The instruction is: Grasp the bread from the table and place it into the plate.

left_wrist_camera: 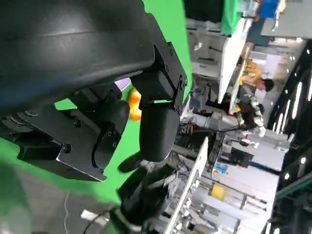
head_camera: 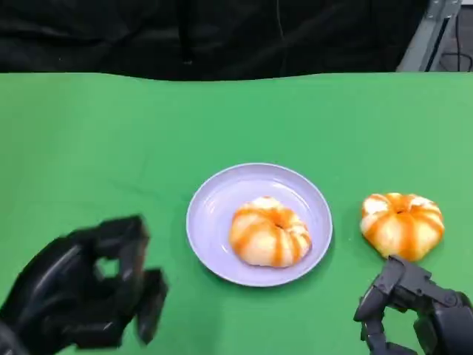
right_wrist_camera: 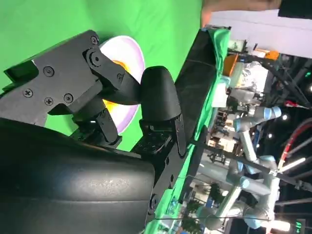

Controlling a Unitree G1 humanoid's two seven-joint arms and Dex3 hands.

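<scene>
The left hand (head_camera: 85, 292) sits low at the near left of the green counter (head_camera: 111, 140), blurred in the head view, its black fingers (head_camera: 144, 296) curled loosely inward around an empty gap, with nothing held in them. In the left wrist view the same hand (left_wrist_camera: 122, 105) shows as a rounded black shell with thick fingers bent over green cloth, again with nothing between them. The right hand (head_camera: 417, 307) comes in at the near right corner, its fingers closed and empty, fingertips just short of a bread (head_camera: 402, 224) that lies on the counter cloth, a round white bun striped with orange glaze. The right wrist view shows that hand (right_wrist_camera: 124, 105) with its fingers closed and nothing in its grasp. That bun rests beside the plate (head_camera: 214, 214), just off its right rim and not touching it. The plate is a pale lilac round dish in the middle of the counter, and a second bun (head_camera: 270, 232) of the same kind lies inside it, toward its near right part. Beyond the counter's far edge hangs a dark backdrop (head_camera: 207, 33), with a grey metal strut (head_camera: 429, 33) at the far right corner.
</scene>
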